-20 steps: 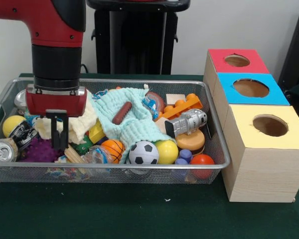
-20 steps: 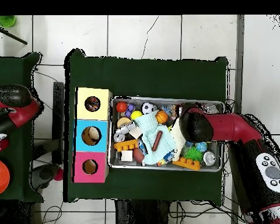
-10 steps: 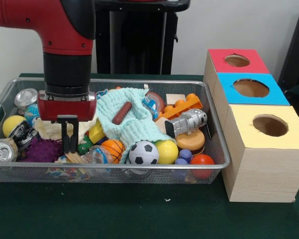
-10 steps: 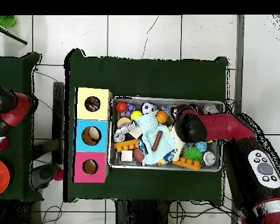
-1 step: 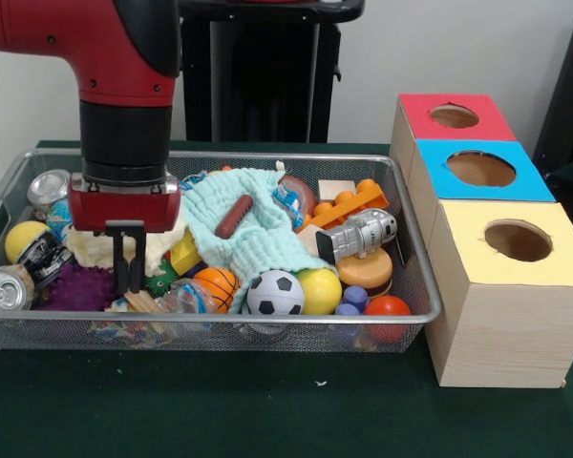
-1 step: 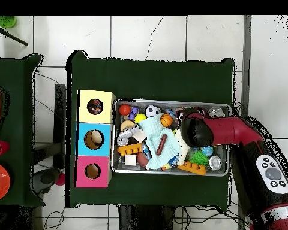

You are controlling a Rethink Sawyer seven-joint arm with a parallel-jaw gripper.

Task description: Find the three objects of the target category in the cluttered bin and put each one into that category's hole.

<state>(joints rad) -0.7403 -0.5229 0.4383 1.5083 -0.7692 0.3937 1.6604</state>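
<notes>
My gripper (image 5: 129, 279) hangs in the left half of the wire bin (image 5: 401, 205), its tips down among the clutter and shut with nothing held. The tips sit between a purple spiky ball (image 5: 74, 289) and a green toy (image 5: 160, 282), in front of a cream cloth (image 5: 95, 248). To the right lie an orange basketball (image 5: 216, 283), a soccer ball (image 5: 275, 293), a yellow ball (image 5: 320, 291) and a red ball (image 5: 388, 307). In the overhead view the arm (image 6: 197, 130) hides the gripper above the bin (image 6: 170, 102).
Three boxes with holes stand beside the bin: red (image 5: 456, 116), blue (image 5: 482, 170), yellow (image 5: 516, 239). A teal cloth (image 5: 258, 239) carries a brown sausage (image 5: 234, 217). Cans (image 5: 5, 286), a toy robot (image 5: 358, 234), an orange block (image 5: 349, 203) and a burger toy (image 5: 365, 270) crowd the bin.
Over the second the gripper moved right across the bin's left half, then slid back a little to the left. Its tips stay low and shut. The clutter has not visibly moved.
</notes>
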